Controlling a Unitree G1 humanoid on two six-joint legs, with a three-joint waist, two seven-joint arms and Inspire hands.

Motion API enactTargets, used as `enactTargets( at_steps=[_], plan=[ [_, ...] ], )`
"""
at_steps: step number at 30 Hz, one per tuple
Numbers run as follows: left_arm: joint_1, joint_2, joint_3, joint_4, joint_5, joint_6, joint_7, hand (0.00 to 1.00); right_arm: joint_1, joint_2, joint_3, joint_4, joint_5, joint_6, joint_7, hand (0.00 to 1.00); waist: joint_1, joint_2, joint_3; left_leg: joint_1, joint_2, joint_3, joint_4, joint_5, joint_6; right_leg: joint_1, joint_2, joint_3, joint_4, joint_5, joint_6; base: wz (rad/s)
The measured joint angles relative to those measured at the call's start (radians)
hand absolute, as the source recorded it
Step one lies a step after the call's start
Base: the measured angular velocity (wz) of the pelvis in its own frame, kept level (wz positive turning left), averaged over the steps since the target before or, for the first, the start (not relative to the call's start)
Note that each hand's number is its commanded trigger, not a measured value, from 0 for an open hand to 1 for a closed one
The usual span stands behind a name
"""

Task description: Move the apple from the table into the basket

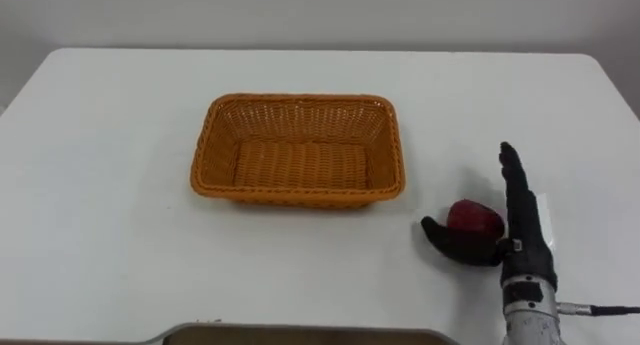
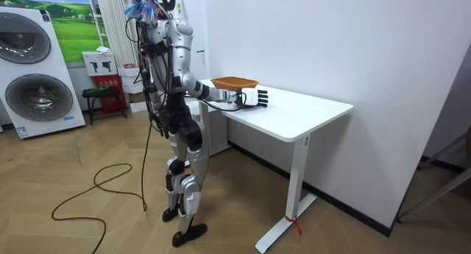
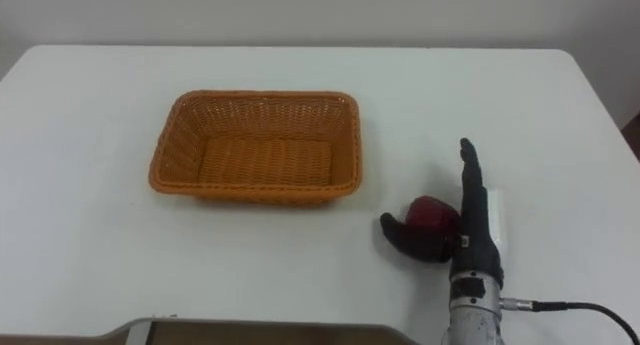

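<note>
The apple (image 1: 475, 217) sits on the table (image 1: 100, 185), to the right of the basket (image 1: 299, 196) and a little nearer the robot than the basket's front wall. It is close to the basket's front right corner, with bare table between the two. The basket holds nothing.

The right hand (image 1: 522, 223) stands on edge just right of the apple, farther from the basket than the fruit is. Its fingers (image 1: 512, 170) are straight and together, pointing away from the robot. The thumb (image 1: 450, 243) hooks out toward the basket side and passes along the apple's near face. The apple thus lies in the crook between thumb and palm. The hand seems to touch it, but nothing is closed round it, and it appears to rest on the table.

In the room view the robot stands upright at the table's end with the right arm stretched out over the top, the hand beyond the basket (image 2: 234, 82) on the room view's right.

By my reading the task is at an early stage. The reach looks finished and the hand is placed for a grasp, but the grasp itself is not yet made. What remains is nearly everything: curl the fingers over the apple, lift it, carry it across to the basket, which I take to be the goal, and let go inside.
</note>
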Motion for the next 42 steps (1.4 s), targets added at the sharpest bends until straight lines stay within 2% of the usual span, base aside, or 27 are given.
enactTargets(
  at_steps=[2,5,6,9,11,15,17,18,19,24,27,35,37,39,41,42],
  plan=[
    [-0.001,0.002,0.000,0.001,0.000,0.002,-0.004,0.00,0.000,0.000,0.000,0.014,-0.021,0.000,0.009,0.00,-0.001,-0.005,-0.0008,0.002,0.000,0.000,0.000,0.000,0.000,0.003,0.001,0.001,0.000,0.000,0.000,0.00],
    [-0.006,0.005,-0.001,0.001,0.000,0.002,-0.013,0.00,0.000,0.000,0.000,0.033,-0.059,-0.001,0.027,0.00,0.000,-0.009,0.0029,0.005,0.001,-0.003,-0.001,0.000,0.000,0.005,0.001,0.002,-0.001,0.000,0.000,0.00],
    [-0.010,0.005,-0.001,0.003,-0.001,0.002,-0.013,0.00,0.000,0.000,0.000,0.035,-0.059,-0.001,0.033,0.42,0.000,-0.012,0.0031,0.004,0.001,-0.004,-0.002,0.000,0.000,0.006,0.001,0.002,-0.001,0.000,0.000,0.00],
    [-0.011,0.008,-0.018,-0.003,0.000,0.003,-0.013,0.00,-0.005,0.001,-0.002,0.056,-0.065,-0.017,0.036,1.00,-0.004,-0.016,0.0044,-0.003,0.002,-0.008,-0.001,-0.001,0.000,-0.002,0.001,-0.003,-0.001,0.003,0.000,0.01],
    [-0.011,0.008,-0.021,-0.004,0.001,0.004,-0.012,0.00,-0.008,0.004,-0.004,0.081,-0.086,-0.040,0.030,1.00,-0.006,-0.015,0.0041,-0.004,0.002,-0.008,-0.001,0.000,0.000,-0.003,0.001,-0.002,-0.001,0.003,0.000,0.00],
    [-0.010,0.010,-0.020,-0.017,0.001,0.007,-0.009,0.00,-0.014,0.010,-0.034,0.091,-0.134,-0.052,0.005,1.00,-0.021,-0.013,0.0024,-0.004,0.002,-0.007,0.000,0.000,0.000,-0.003,0.002,-0.003,-0.001,0.004,0.000,0.00],
    [-0.013,0.010,-0.020,-0.018,0.001,0.007,-0.009,0.00,-0.016,0.010,-0.049,0.102,-0.136,-0.055,-0.001,1.00,-0.026,-0.012,-0.0025,-0.002,0.002,-0.007,0.000,0.000,0.000,-0.002,0.003,-0.003,-0.004,0.004,-0.001,0.00],
    [-0.016,0.010,-0.019,-0.018,0.001,0.007,-0.008,0.00,-0.022,0.010,-0.056,0.124,-0.136,-0.067,-0.007,1.00,-0.026,-0.011,-0.0071,0.000,0.003,-0.007,0.000,0.000,0.000,0.001,0.003,-0.004,-0.012,0.006,-0.001,0.00],
    [-0.016,0.010,-0.019,-0.016,0.001,0.004,-0.007,0.00,-0.028,0.011,-0.063,0.144,-0.137,-0.081,-0.016,1.00,-0.026,-0.009,-0.0079,0.003,0.004,-0.007,0.001,0.000,0.000,0.006,0.005,-0.003,-0.018,0.010,-0.001,0.00],
    [-0.017,0.009,-0.021,-0.013,-0.001,-0.005,0.032,0.00,-0.051,0.014,-0.069,0.202,-0.128,-0.112,-0.058,1.00,-0.025,-0.009,-0.0077,0.017,0.004,-0.008,0.000,0.000,-0.001,0.026,0.005,-0.004,-0.030,0.011,-0.002,0.00],
    [-0.024,0.008,-0.021,0.001,-0.008,-0.015,0.052,0.00,-0.054,0.015,-0.069,0.213,-0.126,-0.117,-0.068,1.00,-0.025,-0.009,-0.0072,0.017,0.008,-0.008,0.000,0.000,-0.001,0.028,0.007,-0.004,-0.031,0.014,-0.002,0.00],
    [-0.025,0.008,-0.022,0.021,-0.024,-0.015,0.058,0.00,-0.059,0.017,-0.069,0.199,-0.126,-0.111,-0.071,1.00,-0.023,-0.011,-0.0057,0.008,0.009,-0.008,-0.006,-0.001,-0.001,0.021,0.007,-0.005,-0.029,0.016,-0.001,0.00],
    [-0.025,0.009,-0.031,0.022,-0.025,-0.014,0.055,0.00,-0.061,0.017,-0.065,0.164,-0.096,-0.080,-0.068,1.00,-0.020,-0.011,-0.0056,0.004,0.008,-0.002,-0.007,-0.001,-0.001,0.014,0.008,-0.004,-0.029,0.017,-0.002,-0.02],
    [-0.022,0.008,-0.032,0.022,-0.025,-0.014,0.050,0.00,-0.061,0.016,-0.062,0.151,-0.060,-0.071,-0.064,1.00,-0.016,-0.011,-0.0054,0.010,0.008,0.002,-0.007,-0.001,-0.001,0.015,0.009,-0.001,-0.030,0.017,-0.002,-0.06],
    [-0.023,0.008,-0.032,0.022,-0.029,-0.014,0.049,0.00,-0.061,0.015,-0.064,0.130,-0.026,-0.056,-0.060,1.00,-0.011,-0.008,-0.0032,0.013,0.008,0.006,-0.008,-0.001,-0.001,0.021,0.009,0.003,-0.030,0.017,-0.002,-0.06],
    [-0.028,0.008,-0.031,0.022,-0.030,-0.015,0.046,0.00,-0.062,0.015,-0.065,0.112,-0.016,-0.047,-0.053,1.00,-0.010,-0.004,0.0005,0.011,0.008,0.006,-0.007,-0.001,-0.001,0.020,0.009,0.002,-0.030,0.017,-0.002,0.00]
  ],
)
